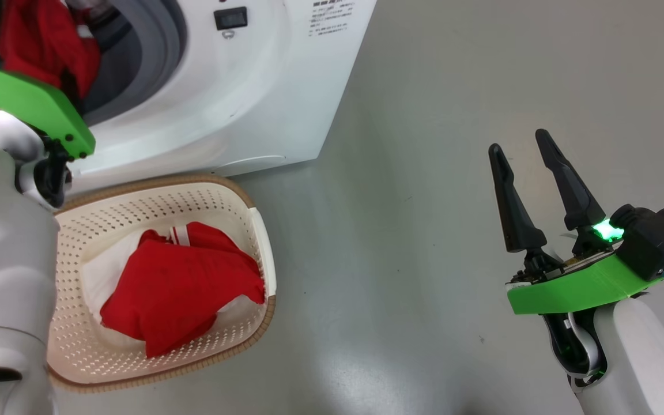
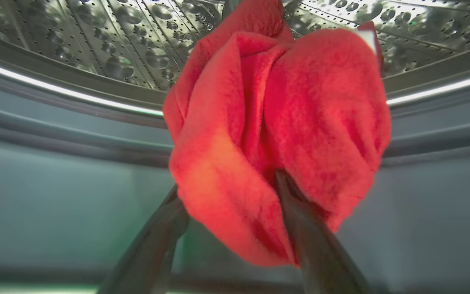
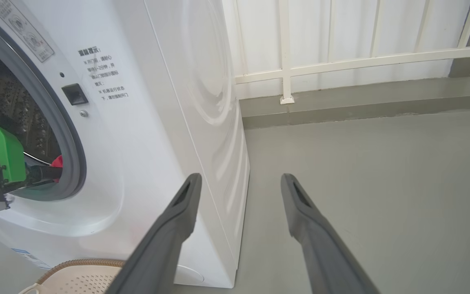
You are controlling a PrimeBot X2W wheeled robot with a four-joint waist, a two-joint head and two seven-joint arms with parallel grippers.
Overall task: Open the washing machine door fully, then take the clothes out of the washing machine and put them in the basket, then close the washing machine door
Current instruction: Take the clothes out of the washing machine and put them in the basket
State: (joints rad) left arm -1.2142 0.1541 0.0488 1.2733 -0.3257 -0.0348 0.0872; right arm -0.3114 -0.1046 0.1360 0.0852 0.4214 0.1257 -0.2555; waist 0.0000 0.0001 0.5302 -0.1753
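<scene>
Two things could go wrong here, I think. The big white washing machine (image 1: 240,104) stands with its round mouth open, and the grey ring (image 1: 156,52) around that mouth has a lip. The red clothes (image 2: 276,134) could catch on that lip on the way out and get tugged loose.

The basket (image 1: 263,242) sits on the floor (image 1: 424,259) just in front of the machine, below the mouth, but it is small. One red piece (image 1: 182,288) with white stripes lies in it and takes up most of the room. The next piece could flop over the rim and land on the floor.

The clothes left to take out are at the mouth of the drum (image 2: 96,36), bunched up between the fingers of the left claw (image 2: 227,185). That claw is spread wide, and I cannot tell if it has a real hold on the cloth. If it pulls back like this, the soft cloth may just slide off.

The right claw (image 1: 518,141) is wide open too and holds nothing. It hangs over the bare floor, well away from the machine, too far to help catch anything.
</scene>
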